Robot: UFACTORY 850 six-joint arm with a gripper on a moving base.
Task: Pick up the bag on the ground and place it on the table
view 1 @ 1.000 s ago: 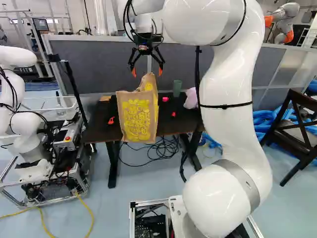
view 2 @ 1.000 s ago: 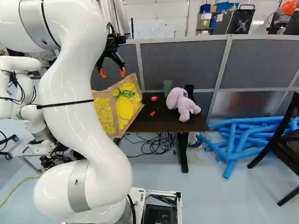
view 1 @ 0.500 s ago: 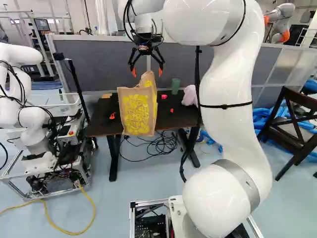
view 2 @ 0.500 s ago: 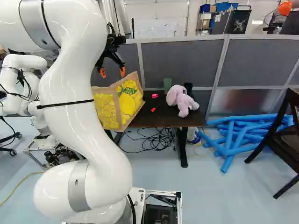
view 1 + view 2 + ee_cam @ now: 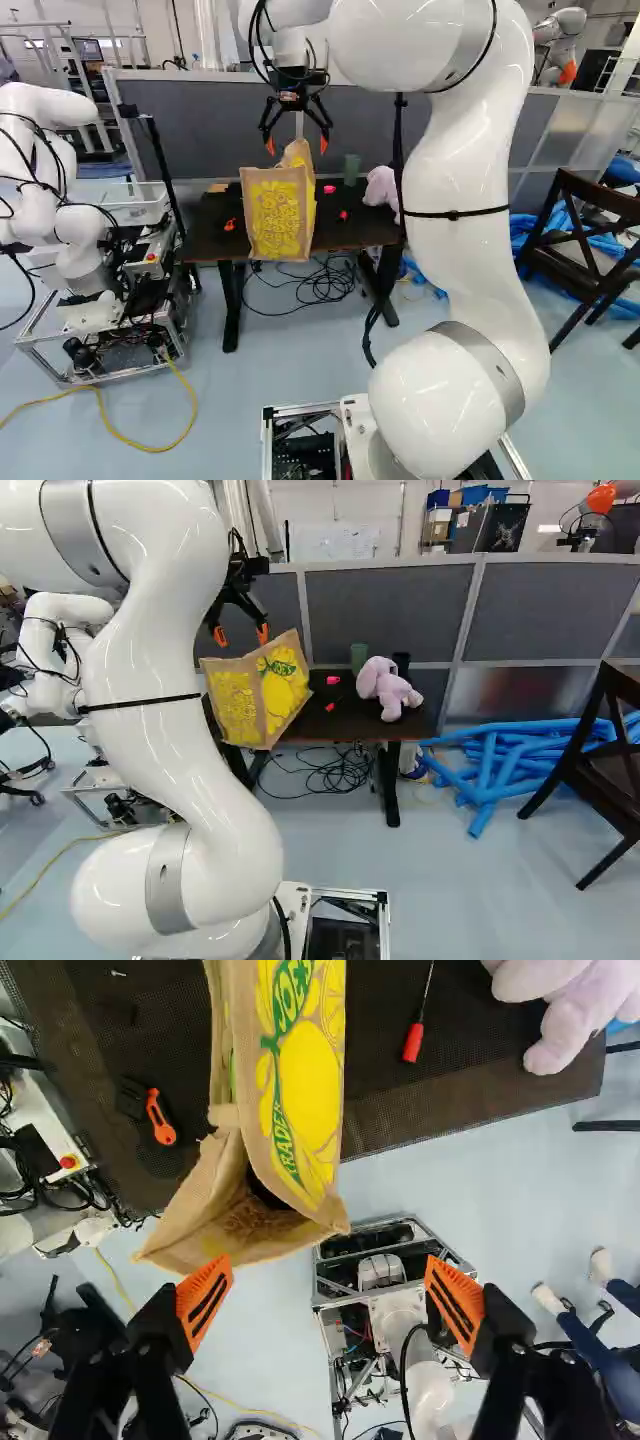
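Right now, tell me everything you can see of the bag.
The bag is tan, seemingly coarse woven cloth, printed with yellow lemons and green lettering. Its mouth gapes open. It is tilted in the right base view, with its lower end at the table's near edge; what bears its weight is unclear. The open tool does not grip it.

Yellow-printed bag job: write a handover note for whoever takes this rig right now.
Gripper: jaws open and empty, above the bag.
Bag: on the table, tilted, its lower front jutting past the near edge. The plush toy and red-handled tool share the tabletop.
Done: bag off the floor, on the table, released.
Left: apparently just clearing the arm away; perhaps check first that the overhanging bag is stable.
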